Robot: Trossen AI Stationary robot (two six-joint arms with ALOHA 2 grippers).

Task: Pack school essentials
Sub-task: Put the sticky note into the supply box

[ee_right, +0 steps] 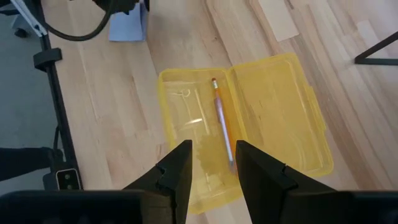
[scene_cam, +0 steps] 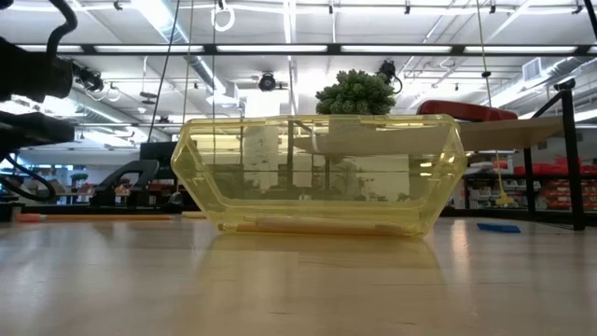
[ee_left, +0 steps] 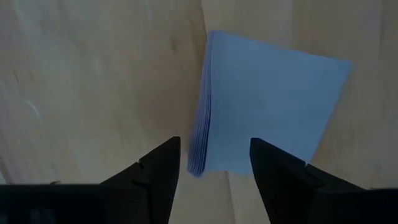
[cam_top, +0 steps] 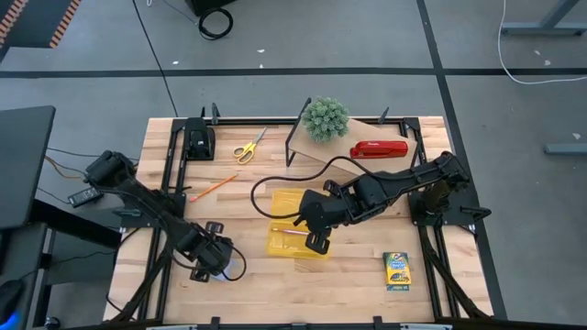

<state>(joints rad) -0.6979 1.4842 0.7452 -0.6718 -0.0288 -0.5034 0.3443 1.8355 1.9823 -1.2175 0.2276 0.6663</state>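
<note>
Pale blue notepad (ee_left: 267,106) flat, near-left; orange pencil (ee_right: 222,121) in open yellow case (ee_right: 280,118); scissors (cam_top: 246,147) far-left; crayon box (cam_top: 397,270) near-right.

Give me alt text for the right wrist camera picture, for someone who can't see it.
An open yellow plastic case lies on the wooden table, with an orange pencil along its middle fold. The right claw hangs open above it, empty. Farther off lies a pale blue notepad.

Pencil (ee_right: 221,122) in case (ee_right: 298,112) (lid open).
</note>
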